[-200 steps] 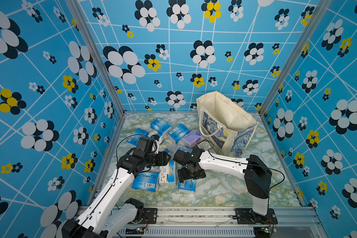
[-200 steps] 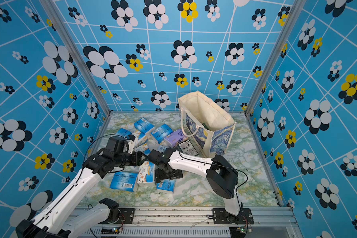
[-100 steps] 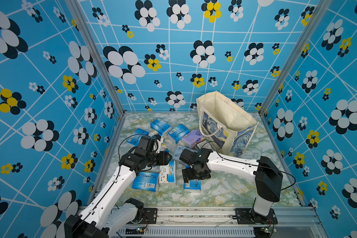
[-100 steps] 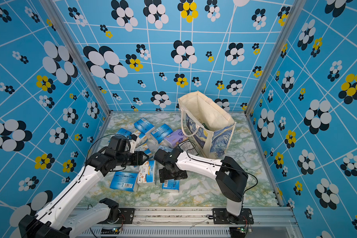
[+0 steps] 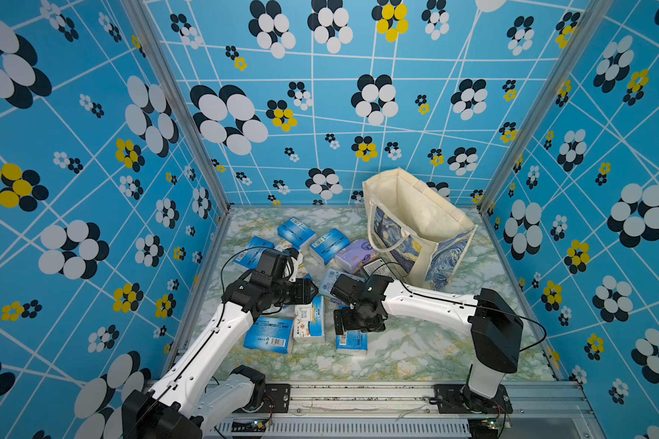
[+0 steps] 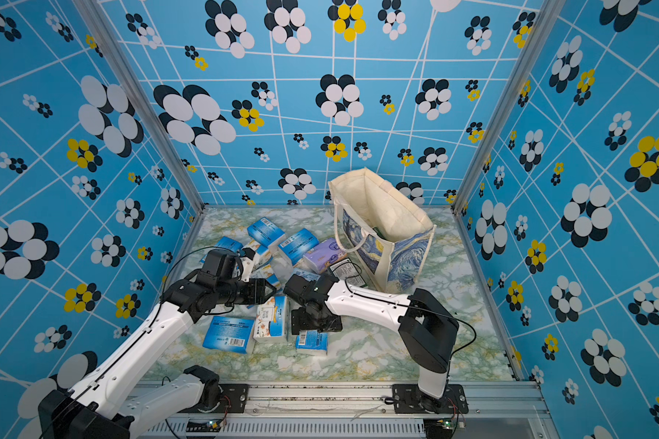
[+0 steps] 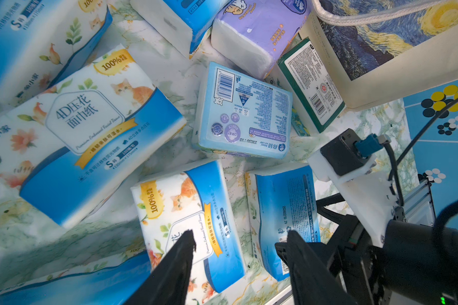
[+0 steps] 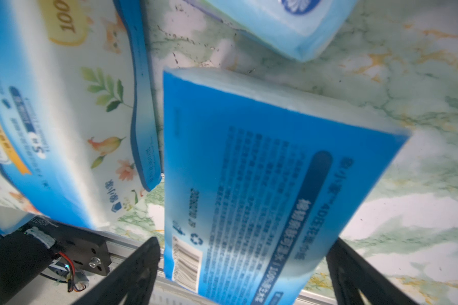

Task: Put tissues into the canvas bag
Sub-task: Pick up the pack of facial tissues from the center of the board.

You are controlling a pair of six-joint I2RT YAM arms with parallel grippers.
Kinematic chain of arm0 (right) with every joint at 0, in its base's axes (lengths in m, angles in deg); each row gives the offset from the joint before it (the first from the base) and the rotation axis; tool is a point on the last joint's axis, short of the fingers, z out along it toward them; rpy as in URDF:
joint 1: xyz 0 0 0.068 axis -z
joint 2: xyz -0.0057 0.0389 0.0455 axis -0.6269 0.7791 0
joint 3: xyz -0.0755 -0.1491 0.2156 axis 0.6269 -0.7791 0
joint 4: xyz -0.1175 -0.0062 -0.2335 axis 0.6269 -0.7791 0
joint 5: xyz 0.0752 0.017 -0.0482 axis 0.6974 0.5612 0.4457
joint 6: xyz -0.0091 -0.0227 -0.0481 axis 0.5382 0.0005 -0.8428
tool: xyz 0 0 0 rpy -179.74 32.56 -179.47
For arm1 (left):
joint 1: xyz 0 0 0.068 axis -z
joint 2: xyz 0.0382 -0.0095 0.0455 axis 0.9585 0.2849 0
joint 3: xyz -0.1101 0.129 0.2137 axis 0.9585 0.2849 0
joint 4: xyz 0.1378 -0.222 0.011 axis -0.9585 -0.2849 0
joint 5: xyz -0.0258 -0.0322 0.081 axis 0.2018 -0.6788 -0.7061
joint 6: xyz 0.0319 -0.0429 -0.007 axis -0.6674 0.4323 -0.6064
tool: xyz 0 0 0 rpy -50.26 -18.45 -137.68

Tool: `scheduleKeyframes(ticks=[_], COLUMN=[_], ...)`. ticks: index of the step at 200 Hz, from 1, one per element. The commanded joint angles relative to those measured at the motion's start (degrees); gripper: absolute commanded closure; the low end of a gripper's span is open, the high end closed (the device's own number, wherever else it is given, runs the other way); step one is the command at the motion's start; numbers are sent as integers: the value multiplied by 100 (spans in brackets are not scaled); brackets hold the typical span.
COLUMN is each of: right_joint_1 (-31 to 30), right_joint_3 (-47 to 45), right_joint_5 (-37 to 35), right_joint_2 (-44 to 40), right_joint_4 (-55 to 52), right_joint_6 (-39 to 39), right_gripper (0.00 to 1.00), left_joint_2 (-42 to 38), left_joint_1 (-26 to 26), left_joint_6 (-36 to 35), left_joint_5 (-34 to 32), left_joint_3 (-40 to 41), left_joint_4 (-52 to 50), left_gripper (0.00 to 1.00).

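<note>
While my right end effector (image 8: pixel 245 240) stands wide open astride a blue tissue pack (image 8: pixel 262 171) without clamping it, my left end effector (image 7: pixel 240 233) hangs open over a white-orange pack (image 7: pixel 185 211). Other packs (image 5: pixel 330 245) litter the table (image 5: pixel 415 353). From them, the bag (image 5: pixel 415 213) stands open-mouthed at two o'clock.

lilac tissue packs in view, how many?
1. The lilac pack lies on the table beside the canvas bag, at its printed side. More could be hidden inside the bag.
</note>
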Motion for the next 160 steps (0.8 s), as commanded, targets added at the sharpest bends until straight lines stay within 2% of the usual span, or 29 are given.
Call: scheduleKeyframes(ticks=[1, 160], right_joint_1=[27, 184], right_joint_3=[73, 490], right_joint_5=[-26, -277], right_joint_2=[202, 807], right_joint_4=[-84, -476], right_joint_6=[42, -250], right_gripper=[1, 1], left_joint_2=[-17, 215], left_joint_1=[2, -7], left_joint_6=[-101, -184], left_joint_5=[24, 55], left_joint_3=[-111, -245], left_joint_4=[5, 49], left_gripper=[41, 41])
